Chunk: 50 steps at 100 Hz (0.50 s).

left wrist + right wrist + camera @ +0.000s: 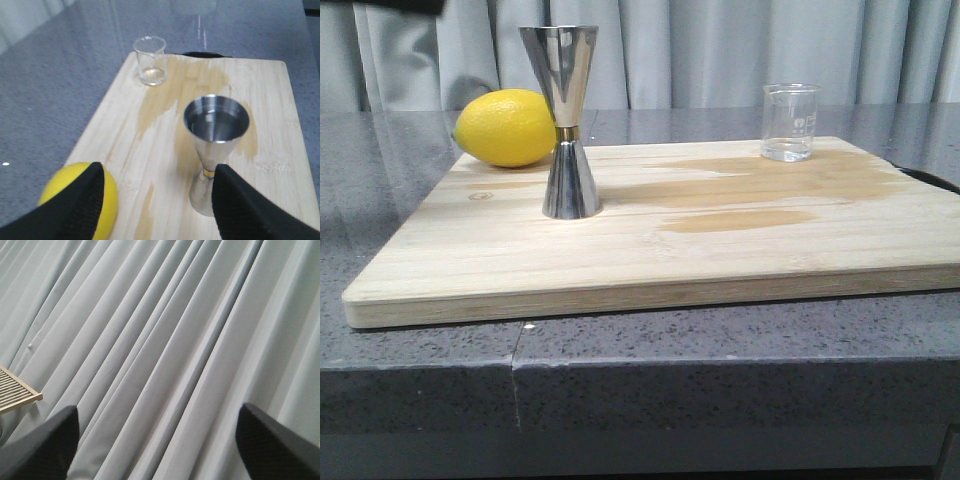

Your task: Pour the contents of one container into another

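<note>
You have a pale bamboo cutting board (720, 270) lying flat on a speckled grey stone bench (420, 370); its grain runs lengthwise and darker tan wet-looking stains spread across its far right half. The steel jigger (566, 120) stands upright near the board's far left part, a polished hourglass shape with a thin gold band at the waist, wide cone mouth up. From the left wrist view you look down into its mirror-bright upper cup (216, 120), where the inner wall reflects light; whether liquid sits in it is hard to tell. The small glass cup (789, 122) stands upright near the board's far right corner, well apart from the jigger: clear, straight-sided, with faint printed marks and a thin layer of clear liquid at its base. A smooth, dimpled yellow lemon (507, 127) rests at the board's far left edge, just behind and beside the jigger.

Your left gripper (159, 200) hovers above the board with its black, finely ribbed fingers (80, 205) only part open, holding nothing; the jigger's stem shows between them, untouched. Your right gripper (157, 445) points at a pleated grey curtain (165, 340), its dark textured fingertips far apart and empty. A slatted wooden piece (15, 390) shows at that view's edge.
</note>
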Tool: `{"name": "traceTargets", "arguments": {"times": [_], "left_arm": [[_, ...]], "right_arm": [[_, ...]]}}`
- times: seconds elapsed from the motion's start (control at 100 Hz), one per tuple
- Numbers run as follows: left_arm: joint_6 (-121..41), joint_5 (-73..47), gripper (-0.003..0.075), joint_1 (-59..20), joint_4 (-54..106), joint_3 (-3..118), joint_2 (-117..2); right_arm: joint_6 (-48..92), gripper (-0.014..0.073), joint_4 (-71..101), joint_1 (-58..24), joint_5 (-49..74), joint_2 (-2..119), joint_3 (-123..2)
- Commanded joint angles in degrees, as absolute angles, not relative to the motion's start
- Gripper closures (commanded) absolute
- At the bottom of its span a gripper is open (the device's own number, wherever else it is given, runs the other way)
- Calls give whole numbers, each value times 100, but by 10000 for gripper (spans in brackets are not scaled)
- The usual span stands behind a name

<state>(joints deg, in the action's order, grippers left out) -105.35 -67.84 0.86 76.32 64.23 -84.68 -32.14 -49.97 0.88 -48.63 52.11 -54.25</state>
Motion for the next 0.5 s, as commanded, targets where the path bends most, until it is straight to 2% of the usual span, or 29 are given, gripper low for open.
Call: {"name": "traceTargets", "arguments": {"times": [0.0,0.14,0.28,0.4,0.49], "left_arm": [[-9873,-7327,307,315,8173,6785,-7882],[-8927,-7327,346,677,8520,7273,-7284],[-8882,-7054,383,932,8696,7864,-6775],[-8484,-5910,423,1247,8594,8198,-6331],[-8087,-4667,428,1518,8535,8197,-5939]], "right_arm": [[-3189,21,-4741,127,-4969,5140,-5565],[-3189,21,-4741,127,-4692,5140,-5565],[-3189,24,-4671,127,-3204,5140,-5565],[-3189,24,-4602,127,-1272,5081,-5730],[-3189,24,-4614,127,-513,4910,-5796]]}}
